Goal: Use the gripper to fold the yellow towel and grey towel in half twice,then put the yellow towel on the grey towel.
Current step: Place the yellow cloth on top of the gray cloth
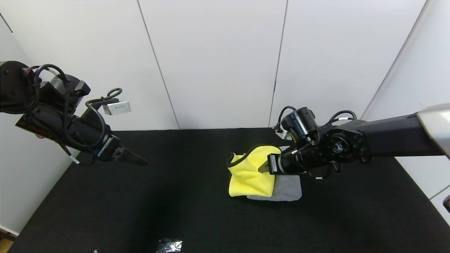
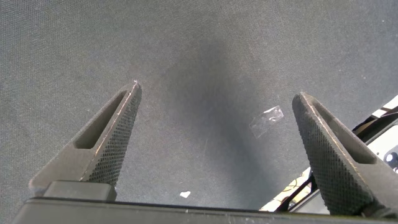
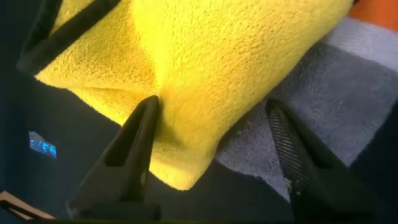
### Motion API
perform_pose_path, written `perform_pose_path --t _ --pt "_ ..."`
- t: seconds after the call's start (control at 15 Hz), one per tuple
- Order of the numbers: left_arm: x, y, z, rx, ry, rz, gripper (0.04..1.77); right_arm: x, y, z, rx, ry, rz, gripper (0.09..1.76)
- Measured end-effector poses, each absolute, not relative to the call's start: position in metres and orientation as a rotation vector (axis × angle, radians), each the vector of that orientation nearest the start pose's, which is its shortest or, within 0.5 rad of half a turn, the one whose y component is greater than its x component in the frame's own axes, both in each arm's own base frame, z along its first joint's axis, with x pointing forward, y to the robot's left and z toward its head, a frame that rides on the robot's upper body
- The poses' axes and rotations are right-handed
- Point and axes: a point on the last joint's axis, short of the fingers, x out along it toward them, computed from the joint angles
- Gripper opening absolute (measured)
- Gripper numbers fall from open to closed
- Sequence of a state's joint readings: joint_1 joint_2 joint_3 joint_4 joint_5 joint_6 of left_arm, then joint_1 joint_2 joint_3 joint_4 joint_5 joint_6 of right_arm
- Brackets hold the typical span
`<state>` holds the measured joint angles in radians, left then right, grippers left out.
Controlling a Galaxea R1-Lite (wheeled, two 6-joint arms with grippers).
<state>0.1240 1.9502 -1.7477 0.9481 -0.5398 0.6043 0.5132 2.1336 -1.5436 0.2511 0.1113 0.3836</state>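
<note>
Yellow towel [image 1: 251, 175] is lying folded and somewhat bunched on top of the grey towel [image 1: 286, 188], right of the middle of the black table [image 1: 140, 203]. Nearest the robot, at the table's front edge, a small crumpled scrap of clear wrapping [image 1: 169, 245] is sitting well apart from both cloths. Farther in, the grey towel is lying flat, its near and right parts showing from under the yellow one (the yellow cloth is overhanging it on the left). The yellow towel's black edge binding [image 1: 236, 159] is curling up in a loop at its far left corner.

The right gripper [image 1: 263, 168] is reaching in from the right, low over the stack, with its tips at the yellow towel's right side. In the right wrist view its fingers [image 3: 134, 155] are standing wide apart: one is pressing against the yellow plush, the other is hanging over the grey terry, and neither is pinching any cloth. An orange stripe [image 3: 376, 11] is showing at the grey towel's end in that view.

The left gripper [image 1: 135, 160] is hovering above the table's far left part, well apart from the towels, its fingers [image 2: 109, 140] spread wide and holding nothing, with bare black cloth below them.
</note>
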Motion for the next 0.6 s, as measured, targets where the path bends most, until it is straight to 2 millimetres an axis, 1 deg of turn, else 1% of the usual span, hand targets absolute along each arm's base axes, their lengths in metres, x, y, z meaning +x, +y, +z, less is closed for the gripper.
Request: perform_pose_path --t 0.27,0.6 --pt "0.337 0.030 0.227 0.158 0.932 -0.674 1.72 0.352 0.205 0.155 0.095 0.868 0.356 1.44" --pt "0.334 0.023 0.229 0.150 0.934 -0.680 1.72 0.337 0.202 0.171 0.034 0.795 0.280 1.57"
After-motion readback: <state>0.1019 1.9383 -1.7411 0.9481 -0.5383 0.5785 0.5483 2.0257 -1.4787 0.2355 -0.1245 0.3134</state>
